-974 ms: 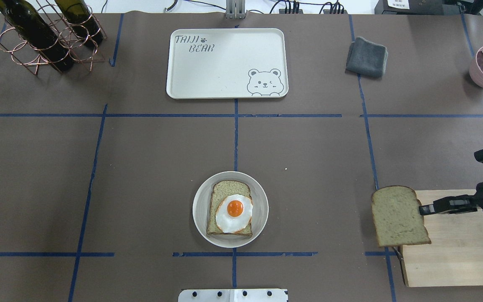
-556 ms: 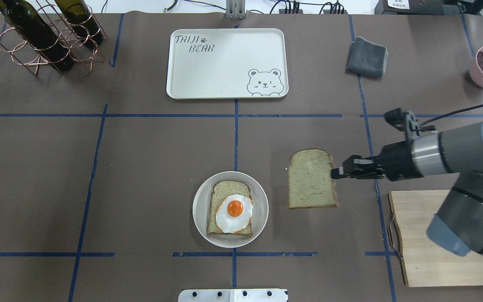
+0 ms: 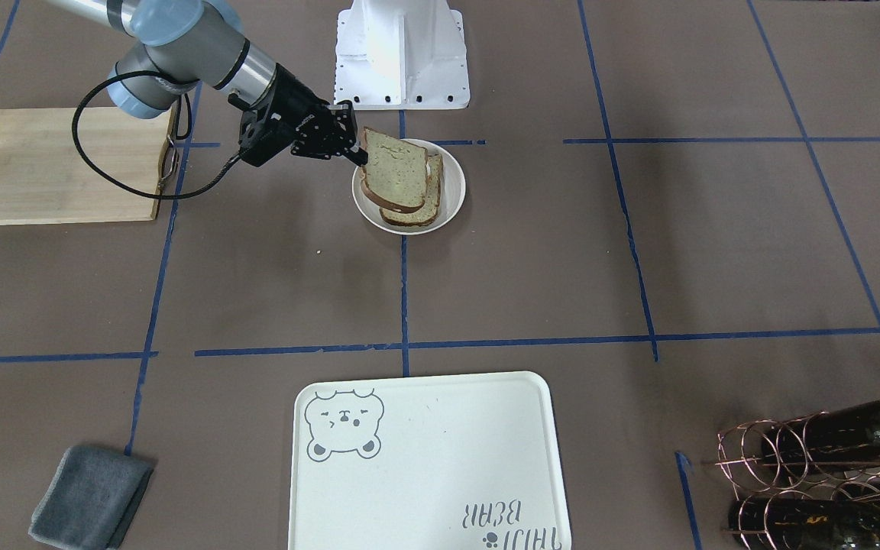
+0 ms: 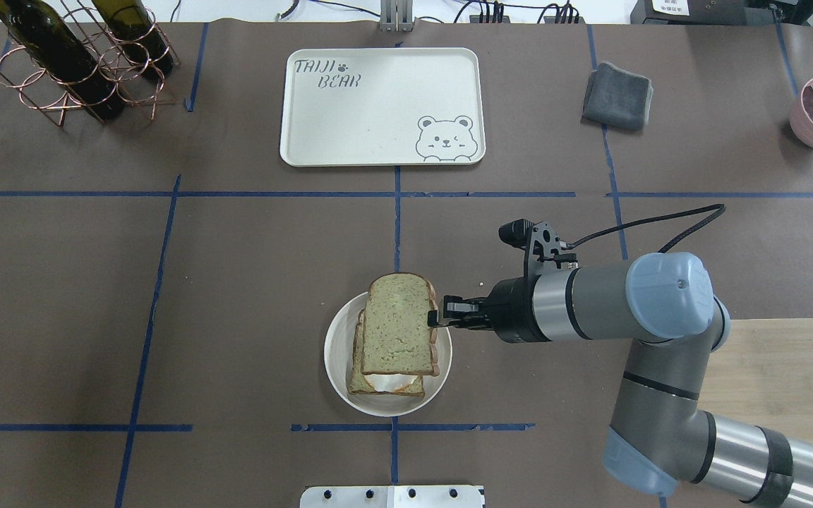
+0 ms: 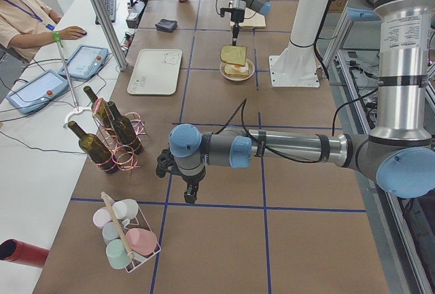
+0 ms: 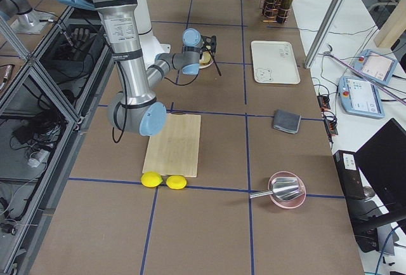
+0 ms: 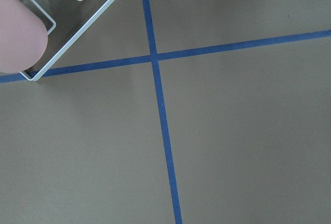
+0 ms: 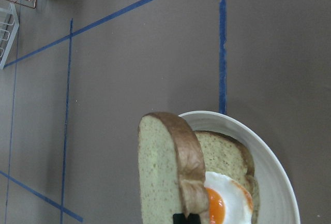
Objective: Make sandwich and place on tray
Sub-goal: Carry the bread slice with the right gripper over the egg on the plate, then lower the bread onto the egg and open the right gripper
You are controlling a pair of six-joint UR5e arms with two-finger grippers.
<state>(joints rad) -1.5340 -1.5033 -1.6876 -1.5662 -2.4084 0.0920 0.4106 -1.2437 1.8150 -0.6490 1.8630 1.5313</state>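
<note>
Covering most of the fried egg point(image 4: 392, 382) in the overhead view, the upper bread slice point(image 4: 398, 324) leaves only a white margin of it exposed at the near edge. The right wrist view supplies the missing detail: the orange yolk lies under the slice. The front-facing view adds that the upper slice is tilted, with its gripped edge raised above the lower bread slice point(image 3: 413, 216). Contact at the low edge cannot be determined.

The right gripper point(image 4: 436, 319) has its jaws drawn almost together, clamped on the crust at the edge of the upper slice on the robot's right. Both slices and the egg are over the round white plate point(image 4: 334, 346), at table centre near the robot. The wooden cutting board point(image 4: 780, 395) lies to the robot's right, under the right arm.

The left gripper point(image 5: 190, 194) appears only in the exterior left view, above the table near a wire cup rack point(image 5: 129, 240); its jaw state cannot be told.

The tray point(image 4: 378, 120) lies at the far side, well apart from the plate.
</note>
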